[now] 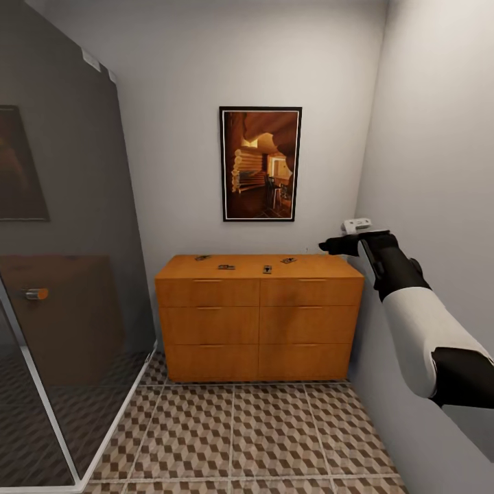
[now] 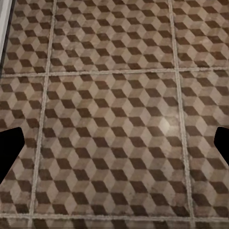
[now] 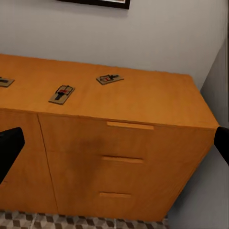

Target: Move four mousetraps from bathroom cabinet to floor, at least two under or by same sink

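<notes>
Several small brown mousetraps lie spread along the top of the orange-brown cabinet [image 1: 259,322]: one at the back left [image 1: 202,258], one beside it [image 1: 226,267], one at the middle [image 1: 267,269] and one to the right [image 1: 289,261]. In the right wrist view, three of the mousetraps show on the cabinet top [image 3: 143,102]: one at the edge [image 3: 5,81], one nearer [image 3: 62,93], one farther [image 3: 109,78]. My right gripper [image 1: 341,245] [image 3: 114,148] hangs open in the air in front of the cabinet's right half, higher than its top. My left gripper [image 2: 114,148] is open over the cube-pattern bathroom floor [image 2: 109,119], holding nothing.
A dark glass shower screen [image 1: 68,274] with a white frame stands along the left. A framed picture [image 1: 260,163] hangs above the cabinet. The grey wall [image 1: 439,171] runs close along my right arm. Patterned floor [image 1: 233,439] lies before the cabinet.
</notes>
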### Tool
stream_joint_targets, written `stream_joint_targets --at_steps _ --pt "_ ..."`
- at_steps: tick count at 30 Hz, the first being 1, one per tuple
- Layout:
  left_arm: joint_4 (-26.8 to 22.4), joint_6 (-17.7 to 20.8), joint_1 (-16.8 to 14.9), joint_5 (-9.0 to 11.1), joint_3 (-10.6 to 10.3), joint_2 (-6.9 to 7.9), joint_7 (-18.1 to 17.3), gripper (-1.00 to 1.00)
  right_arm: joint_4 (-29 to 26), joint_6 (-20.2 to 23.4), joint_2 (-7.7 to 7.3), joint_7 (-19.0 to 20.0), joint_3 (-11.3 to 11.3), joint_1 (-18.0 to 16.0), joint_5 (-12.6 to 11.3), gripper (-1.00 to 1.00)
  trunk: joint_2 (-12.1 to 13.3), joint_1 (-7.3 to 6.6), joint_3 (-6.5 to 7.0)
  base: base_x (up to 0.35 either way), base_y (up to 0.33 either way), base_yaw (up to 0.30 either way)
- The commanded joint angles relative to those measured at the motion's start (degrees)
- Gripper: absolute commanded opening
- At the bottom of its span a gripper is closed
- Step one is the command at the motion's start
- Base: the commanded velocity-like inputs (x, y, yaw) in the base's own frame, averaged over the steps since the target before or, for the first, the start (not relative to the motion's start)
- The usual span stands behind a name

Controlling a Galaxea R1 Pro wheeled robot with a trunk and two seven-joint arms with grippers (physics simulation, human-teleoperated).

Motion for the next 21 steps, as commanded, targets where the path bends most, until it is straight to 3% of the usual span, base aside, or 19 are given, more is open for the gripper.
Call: stream_joint_targets --at_steps 1,21 --pt "0.1 -0.19 -0.04 -0.01 -0.2 0.03 0.29 1.0 -0.06 0.19 0.05 0.31 -0.3 -0.04 0.59 1.0 -0.04 0.0 -0.07 0.0 0.0 0.0" --pt "0.53 -0.28 -0.04 -0.04 -0.18 0.04 0.29 1.0 2.87 -2.19 0.13 -0.44 -0.74 -0.04 0.58 1.0 -0.04 0.0 -0.07 0.0 0.0 0.0"
